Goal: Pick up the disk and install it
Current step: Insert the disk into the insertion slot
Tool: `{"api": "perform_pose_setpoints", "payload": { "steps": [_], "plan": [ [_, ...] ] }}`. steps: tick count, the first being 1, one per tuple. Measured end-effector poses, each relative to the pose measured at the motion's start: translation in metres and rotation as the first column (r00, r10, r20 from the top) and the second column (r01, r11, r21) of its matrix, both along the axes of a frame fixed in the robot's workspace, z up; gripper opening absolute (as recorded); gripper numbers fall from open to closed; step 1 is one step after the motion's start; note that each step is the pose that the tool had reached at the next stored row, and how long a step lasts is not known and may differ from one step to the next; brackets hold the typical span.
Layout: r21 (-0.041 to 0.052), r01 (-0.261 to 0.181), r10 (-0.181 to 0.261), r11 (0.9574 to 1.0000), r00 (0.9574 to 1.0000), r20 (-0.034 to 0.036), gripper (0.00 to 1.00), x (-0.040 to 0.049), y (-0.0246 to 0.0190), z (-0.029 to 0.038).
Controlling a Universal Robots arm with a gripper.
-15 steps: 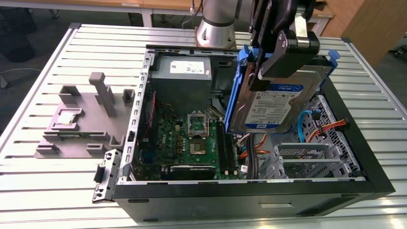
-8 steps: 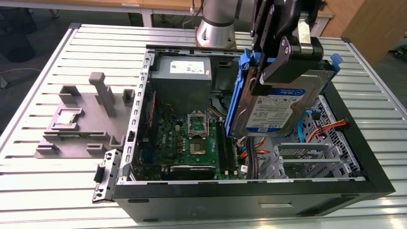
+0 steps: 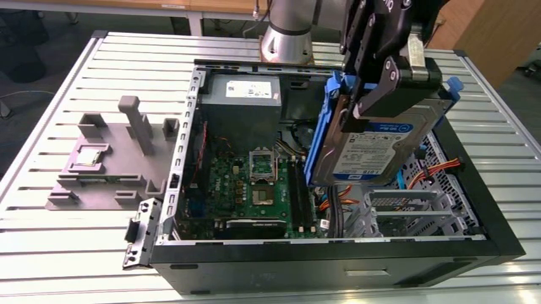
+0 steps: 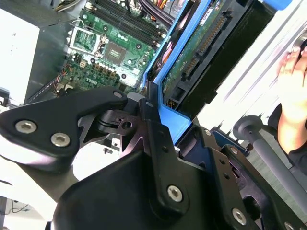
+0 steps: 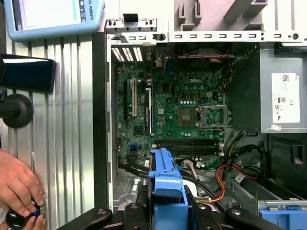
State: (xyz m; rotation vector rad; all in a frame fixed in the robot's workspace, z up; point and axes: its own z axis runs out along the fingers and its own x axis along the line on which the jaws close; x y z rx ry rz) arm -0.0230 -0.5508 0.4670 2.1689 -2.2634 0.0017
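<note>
The disk (image 3: 372, 149) is a silver drive with a white-and-blue label in a blue plastic carrier. It hangs steeply tilted over the open computer case (image 3: 338, 269), above the metal drive cage (image 3: 406, 209) on the exterior view's right. My gripper (image 3: 387, 95) is shut on its upper end. In the second wrist view the black fingers (image 4: 152, 125) clamp the blue carrier (image 4: 175, 120), and the disk's green circuit side (image 4: 199, 48) faces the camera. The first wrist view shows the carrier's edge (image 5: 167, 189) between the fingers, over the motherboard (image 5: 182, 110).
A grey power supply box (image 3: 245, 95) sits at the back of the case, with orange cables (image 3: 439, 171) beside the cage. A grey plastic fixture (image 3: 110, 164) stands on the slatted table at the exterior view's left. A person's hand (image 5: 17, 187) rests beside the case.
</note>
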Motion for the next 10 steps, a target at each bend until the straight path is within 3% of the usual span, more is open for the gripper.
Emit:
{"api": "perform_pose_setpoints", "payload": {
  "steps": [10],
  "plan": [
    [-0.0001, 0.000, 0.000, 1.0000, 1.0000, 0.0000, 0.37, 0.0096, -0.0011, -0.0009]
  ]
}}
